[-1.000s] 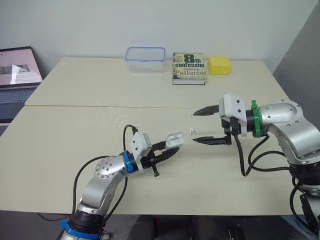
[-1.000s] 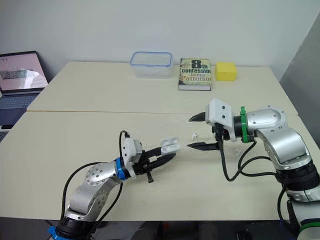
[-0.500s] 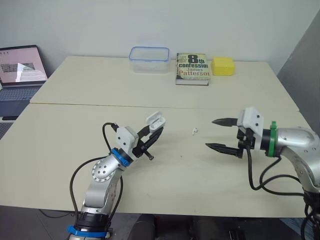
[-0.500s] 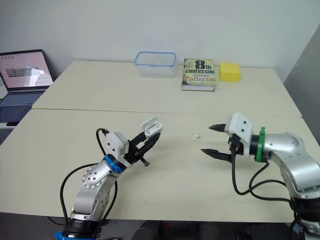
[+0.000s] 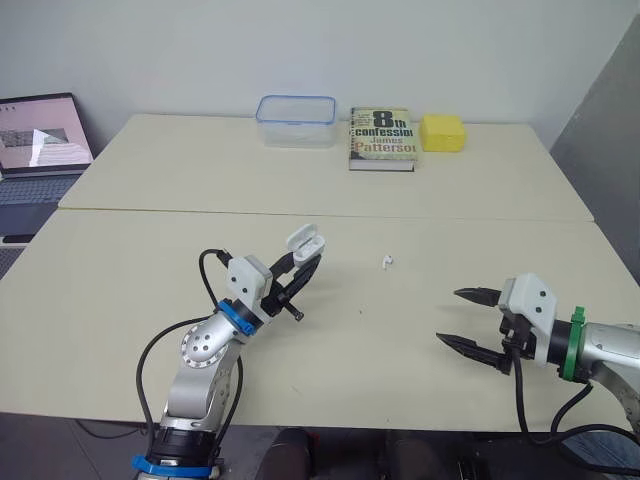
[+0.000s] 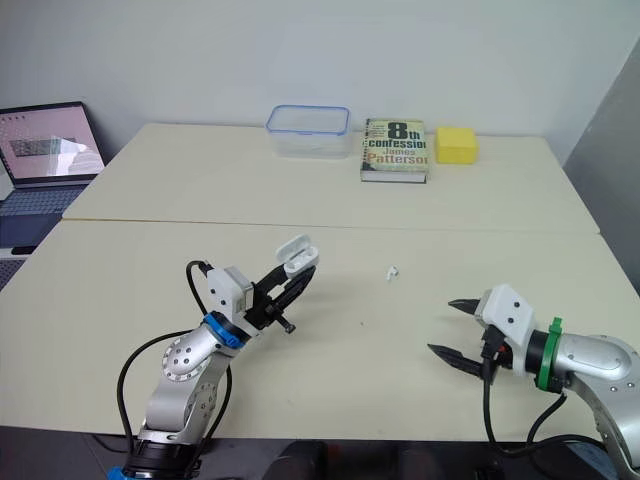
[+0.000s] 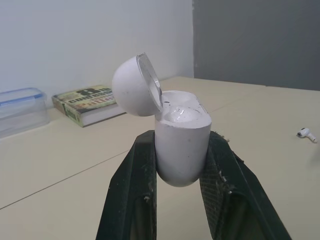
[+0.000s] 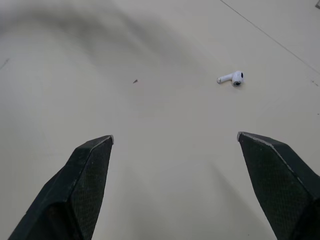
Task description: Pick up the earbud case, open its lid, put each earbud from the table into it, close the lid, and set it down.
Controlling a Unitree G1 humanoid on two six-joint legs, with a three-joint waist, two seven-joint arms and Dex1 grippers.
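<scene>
My left gripper (image 5: 298, 266) is shut on the white earbud case (image 7: 181, 141), holding it above the table with its lid (image 7: 136, 85) swung open. No earbud sits in the case's well as far as the left wrist view shows. A single white earbud (image 5: 387, 263) lies on the table to the right of the case, also visible as the earbud (image 8: 231, 78) in the right wrist view. My right gripper (image 5: 462, 320) stands open and empty low over the table near the front right, well short of that earbud.
Along the far edge stand a clear plastic container with a blue rim (image 5: 294, 120), a paperback book (image 5: 381, 138) and a yellow sponge (image 5: 442, 131). A laptop (image 5: 38, 140) sits off the table's left side. A seam (image 5: 330, 214) runs across the tabletop.
My right gripper has pulled back from beside the earbud toward the front right, staying open. My left gripper lifted the case up and left, tilting it upright with the lid open.
</scene>
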